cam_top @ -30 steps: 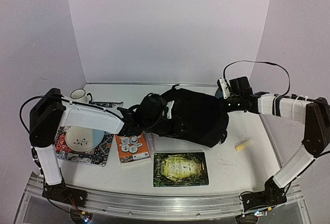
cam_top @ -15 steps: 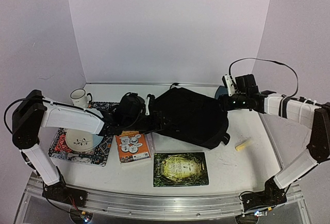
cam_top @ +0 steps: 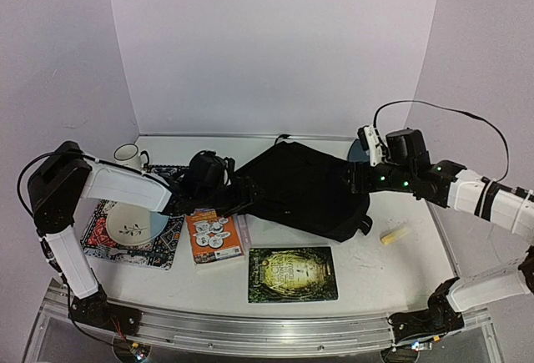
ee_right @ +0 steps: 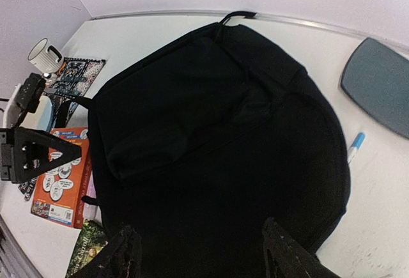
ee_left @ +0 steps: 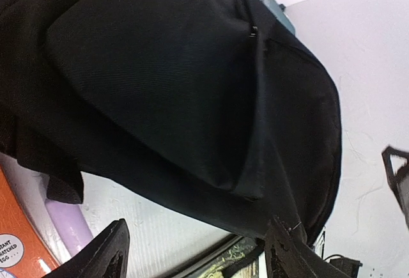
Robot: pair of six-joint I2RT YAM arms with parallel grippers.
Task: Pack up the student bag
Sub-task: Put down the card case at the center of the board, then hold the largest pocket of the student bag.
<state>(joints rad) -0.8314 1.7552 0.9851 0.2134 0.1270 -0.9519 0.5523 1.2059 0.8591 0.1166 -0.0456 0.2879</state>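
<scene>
The student bag [cam_top: 302,186], a black backpack, lies flat in the middle of the table with its front pocket up and its zippers closed. My left gripper [cam_top: 240,199] sits at the bag's left edge. In the left wrist view the left gripper [ee_left: 201,255] is open over bare table, with the bag [ee_left: 179,80] just ahead of the fingertips. My right gripper [cam_top: 357,181] hovers at the bag's right side. It shows open in the right wrist view [ee_right: 203,255], above the bag's fabric [ee_right: 211,137] and holding nothing.
Left of the bag are a white mug [cam_top: 127,155], a plate [cam_top: 129,228] on a patterned mat and an orange book [cam_top: 214,239]. A green book [cam_top: 293,273] lies in front. A yellow stick [cam_top: 394,234], a blue pen [ee_right: 355,145] and a blue-grey tray [ee_right: 377,86] lie to the right.
Both grippers have opened and let go of the bag, which still lies flat. The left arm drew back left; the right arm pulled back right.
</scene>
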